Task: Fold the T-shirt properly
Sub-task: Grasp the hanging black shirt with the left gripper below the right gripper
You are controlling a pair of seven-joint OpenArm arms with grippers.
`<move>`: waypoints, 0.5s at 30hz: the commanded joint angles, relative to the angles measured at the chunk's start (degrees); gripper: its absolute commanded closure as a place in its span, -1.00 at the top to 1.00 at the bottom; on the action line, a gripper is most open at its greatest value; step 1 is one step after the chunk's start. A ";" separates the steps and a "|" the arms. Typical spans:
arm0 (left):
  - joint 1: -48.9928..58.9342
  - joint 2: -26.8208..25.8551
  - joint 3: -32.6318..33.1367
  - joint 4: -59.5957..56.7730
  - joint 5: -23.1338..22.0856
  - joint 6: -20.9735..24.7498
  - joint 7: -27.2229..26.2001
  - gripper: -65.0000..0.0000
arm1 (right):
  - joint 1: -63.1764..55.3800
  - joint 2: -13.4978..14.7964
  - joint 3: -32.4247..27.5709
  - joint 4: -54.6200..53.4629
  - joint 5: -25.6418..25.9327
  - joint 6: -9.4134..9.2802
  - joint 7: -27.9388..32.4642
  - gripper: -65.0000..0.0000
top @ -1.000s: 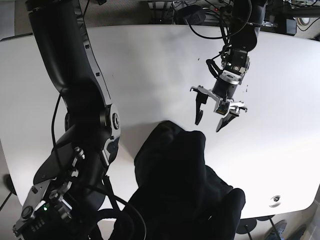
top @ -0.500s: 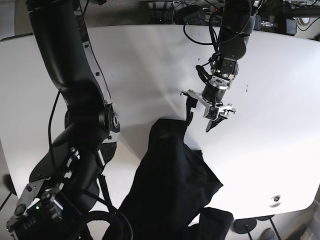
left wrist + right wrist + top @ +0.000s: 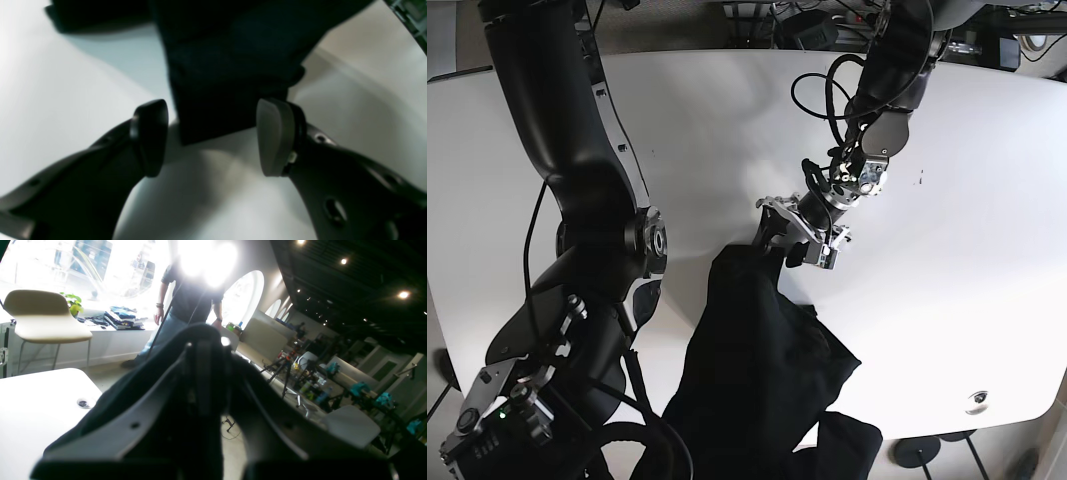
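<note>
The black T-shirt [image 3: 757, 360] hangs in a bunched, elongated mass over the white table [image 3: 727, 130], running from mid-table to the near edge. My left gripper [image 3: 779, 243] sits at the shirt's upper end. In the left wrist view its fingers [image 3: 150, 136] stand open on either side of a corner of the T-shirt [image 3: 227, 66], just above the tabletop. My right gripper [image 3: 203, 350] is shut on the T-shirt [image 3: 150, 373], which drapes around the fingers. In the base view the right gripper is hidden.
The right arm's dark bulk [image 3: 587, 230] fills the left side of the base view. A small round grommet [image 3: 975, 398] sits near the table's front right corner. Cables [image 3: 827, 70] trail at the back edge. A person [image 3: 190, 300] and a chair [image 3: 40, 316] are beyond the table.
My left gripper has travelled down and left from open table to the shirt's upper end, still open. The shirt has been drawn narrower and longer and has shifted left.
</note>
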 commanded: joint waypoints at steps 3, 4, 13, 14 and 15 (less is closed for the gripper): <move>-3.49 3.03 0.80 -3.33 0.22 0.48 7.11 0.18 | 2.32 -0.12 -0.06 0.33 0.45 -0.53 1.87 -0.94; -4.37 3.47 0.80 -4.39 0.22 0.48 7.28 0.18 | 2.32 -0.12 -0.06 0.33 0.45 -0.53 1.87 -0.94; -16.42 7.69 5.20 -24.34 0.57 0.57 9.31 -0.91 | 2.32 -0.12 -0.06 0.51 0.45 -0.80 1.87 -0.94; -16.68 7.52 5.73 -24.34 0.57 0.57 9.31 -0.92 | 2.32 -0.12 -0.06 0.42 0.45 -0.80 1.87 -0.94; -16.68 7.43 5.55 -24.25 0.48 0.57 9.31 -0.93 | 2.32 -0.12 0.03 0.42 0.45 -0.80 1.87 -0.94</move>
